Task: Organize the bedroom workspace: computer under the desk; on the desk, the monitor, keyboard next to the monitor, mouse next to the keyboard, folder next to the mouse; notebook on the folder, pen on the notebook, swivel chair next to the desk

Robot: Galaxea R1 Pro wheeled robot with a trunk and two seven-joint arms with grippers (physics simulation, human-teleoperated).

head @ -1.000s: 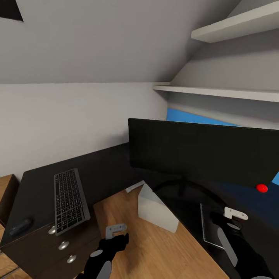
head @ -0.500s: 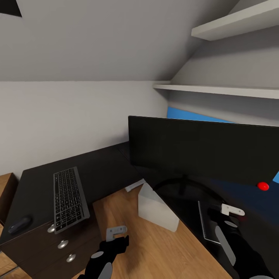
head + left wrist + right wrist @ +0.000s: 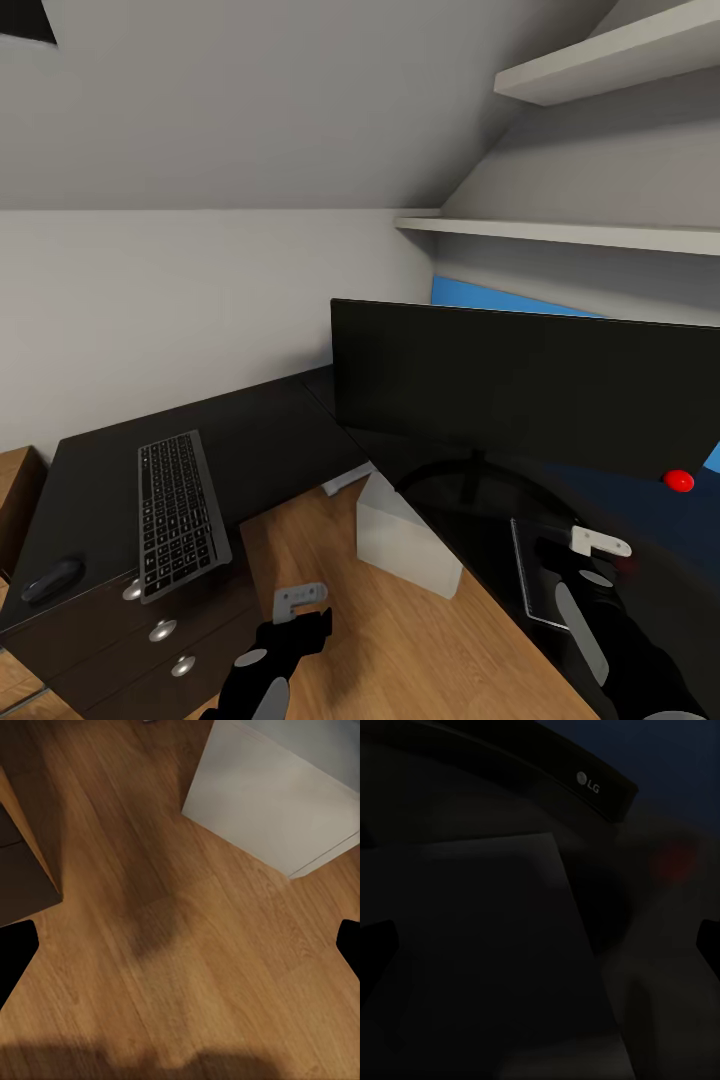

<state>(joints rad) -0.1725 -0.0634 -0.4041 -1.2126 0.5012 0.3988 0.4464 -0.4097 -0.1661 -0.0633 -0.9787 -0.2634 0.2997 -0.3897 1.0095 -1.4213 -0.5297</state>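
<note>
Partly done: wide black flat monitor (image 3: 520, 385) on the dark desk (image 3: 640, 560) at 3 o'clock; grey slim keyboard (image 3: 180, 515) and black mouse (image 3: 50, 578) on a drawer unit (image 3: 100, 470) at 9 o'clock (still to move). Both claws spread wide, empty.

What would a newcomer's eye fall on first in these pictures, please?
Probably the big black monitor, standing on the dark desk at the right. Next, the keyboard lying on the desk's left part, with the mouse near its left corner, and a white box on the wooden floor.
</note>
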